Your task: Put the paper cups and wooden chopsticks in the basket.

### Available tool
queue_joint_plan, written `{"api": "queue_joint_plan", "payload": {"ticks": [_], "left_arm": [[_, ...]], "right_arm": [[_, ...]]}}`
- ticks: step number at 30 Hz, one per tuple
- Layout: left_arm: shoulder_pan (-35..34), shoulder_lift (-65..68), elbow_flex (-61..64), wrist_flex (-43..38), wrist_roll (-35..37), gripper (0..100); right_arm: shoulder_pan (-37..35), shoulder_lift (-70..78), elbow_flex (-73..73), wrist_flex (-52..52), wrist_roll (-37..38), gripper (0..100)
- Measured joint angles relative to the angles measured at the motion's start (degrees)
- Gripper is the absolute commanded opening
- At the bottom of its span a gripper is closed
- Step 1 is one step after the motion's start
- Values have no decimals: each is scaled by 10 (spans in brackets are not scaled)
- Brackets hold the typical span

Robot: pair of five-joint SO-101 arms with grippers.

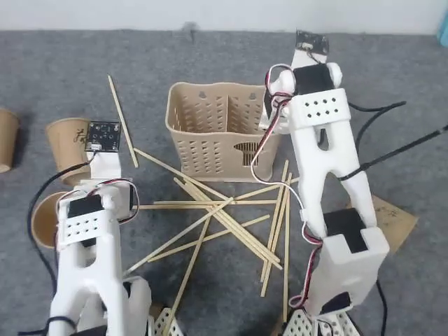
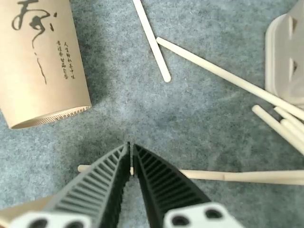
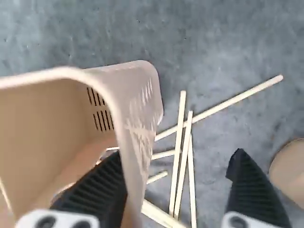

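Note:
The beige slotted basket [image 1: 222, 133] stands at mid table. Wooden chopsticks [image 1: 217, 213] lie scattered in front of it. My left gripper [image 2: 130, 148] is shut, low over the carpet, with one chopstick [image 2: 237, 176] lying crosswise under its fingers. A paper cup [image 2: 40, 61] lies on its side just beyond it. The left arm [image 1: 87, 220] partly covers another cup [image 1: 43, 217]. A third cup [image 1: 7, 138] sits at the left edge. My right gripper [image 3: 176, 159] is open and straddles the basket's side wall [image 3: 137, 123], one finger inside and one outside.
A brown paper cup lies on the carpet right of the right arm [image 1: 329, 161]. Black cables [image 1: 392, 140] trail off to the right. A single chopstick [image 1: 122, 119] lies apart between the cups and the basket. Grey carpet covers the table.

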Motion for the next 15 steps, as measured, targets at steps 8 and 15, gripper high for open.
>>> {"api": "queue_joint_plan", "payload": {"ticks": [8,15], "left_arm": [[0,0,0,0,0,12],[0,0,0,0,0,12]], "right_arm": [[39,-144,7,0,5,278],[119,-321,162,0,68,278]]}}
